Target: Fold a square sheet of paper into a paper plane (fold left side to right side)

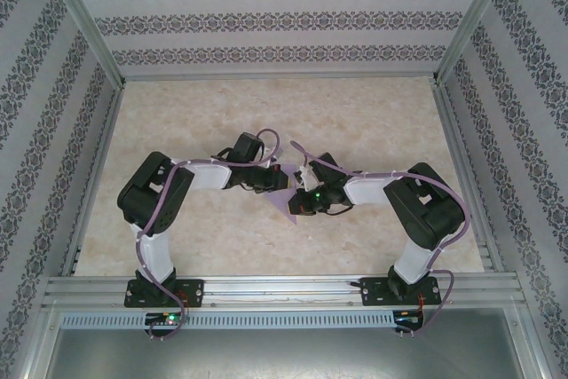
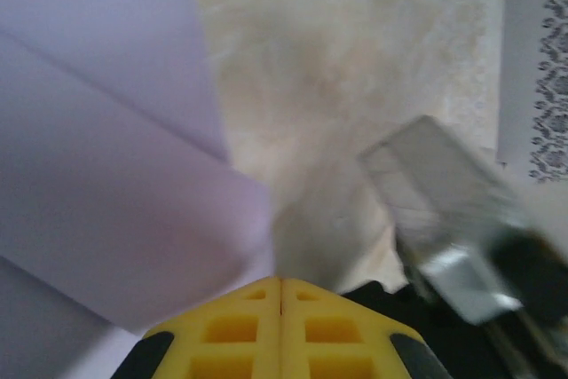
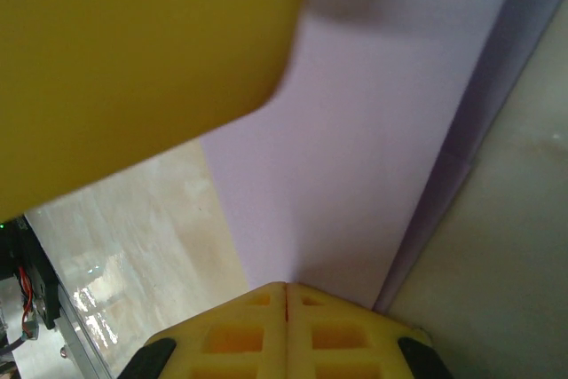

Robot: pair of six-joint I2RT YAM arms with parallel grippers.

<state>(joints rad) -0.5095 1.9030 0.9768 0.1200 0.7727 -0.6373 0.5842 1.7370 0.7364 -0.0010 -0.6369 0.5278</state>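
Note:
The lavender sheet of paper (image 1: 286,201) lies at the table's middle, folded in layers into a pointed wedge whose tip faces the near edge. My left gripper (image 1: 272,182) comes at it from the left and my right gripper (image 1: 302,191) from the right, nearly meeting over it. In the left wrist view the yellow fingers (image 2: 257,326) are shut, tips (image 2: 281,280) at the edge of the overlapping paper folds (image 2: 106,175). The right wrist view has shut yellow fingers (image 3: 240,335) with tips (image 3: 286,286) down on the paper (image 3: 373,130) beside a raised fold. Nothing shows between either pair of jaws.
The marble-patterned table (image 1: 355,113) stretches around the paper, walled by patterned panels and a metal frame (image 1: 266,288) along the near edge. The left gripper's finger (image 3: 133,59) looms as a yellow blur in the right wrist view. The right arm's metal part (image 2: 444,219) sits close.

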